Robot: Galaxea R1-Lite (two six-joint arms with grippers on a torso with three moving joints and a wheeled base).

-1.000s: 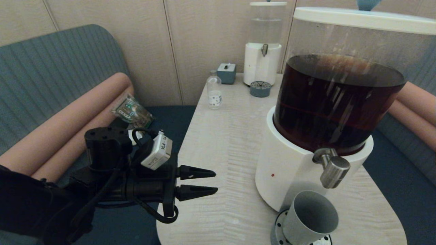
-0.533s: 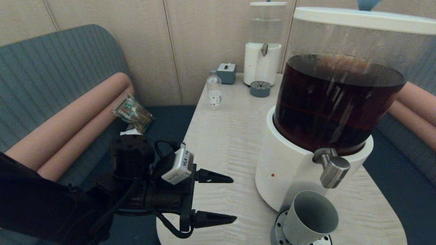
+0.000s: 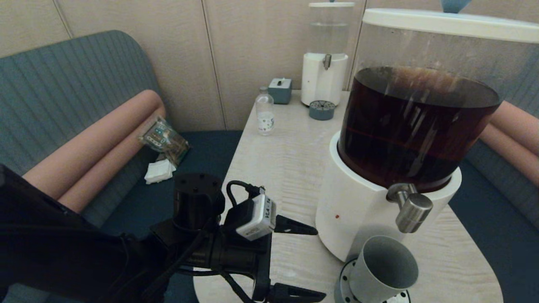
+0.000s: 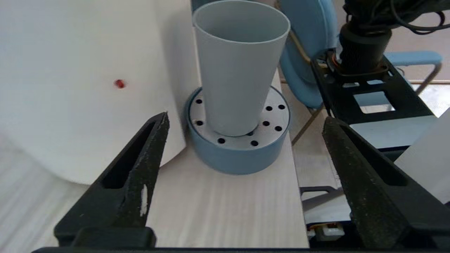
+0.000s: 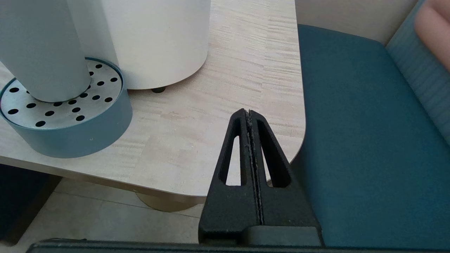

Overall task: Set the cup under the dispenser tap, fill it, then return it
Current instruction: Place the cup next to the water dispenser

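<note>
The grey cup (image 3: 382,267) (image 4: 237,66) stands upright on a round blue perforated drip tray (image 3: 346,283) (image 4: 242,149) right below the brushed-steel dispenser tap (image 3: 410,209). The tap belongs to the large white-based dispenser (image 3: 370,210) holding dark brown liquid. My left gripper (image 3: 316,263) (image 4: 246,121) is open wide, level with the table to the left of the cup, its fingers short of the cup and empty. My right gripper (image 5: 249,113) is shut on nothing, parked low off the table's near right corner, out of the head view. The cup's inside looks empty.
A smaller clear-liquid dispenser (image 3: 325,63) with its own drip tray (image 3: 322,110), a small clear bottle (image 3: 265,113) and a grey box (image 3: 280,90) stand at the table's far end. Sofa cushions flank the table (image 3: 278,168); a snack packet (image 3: 163,138) and tissue (image 3: 159,171) lie on the left seat.
My left gripper has moved right and toward the cup, and its fingers have spread from partly open to wide open. The cup and dispenser have not moved.
</note>
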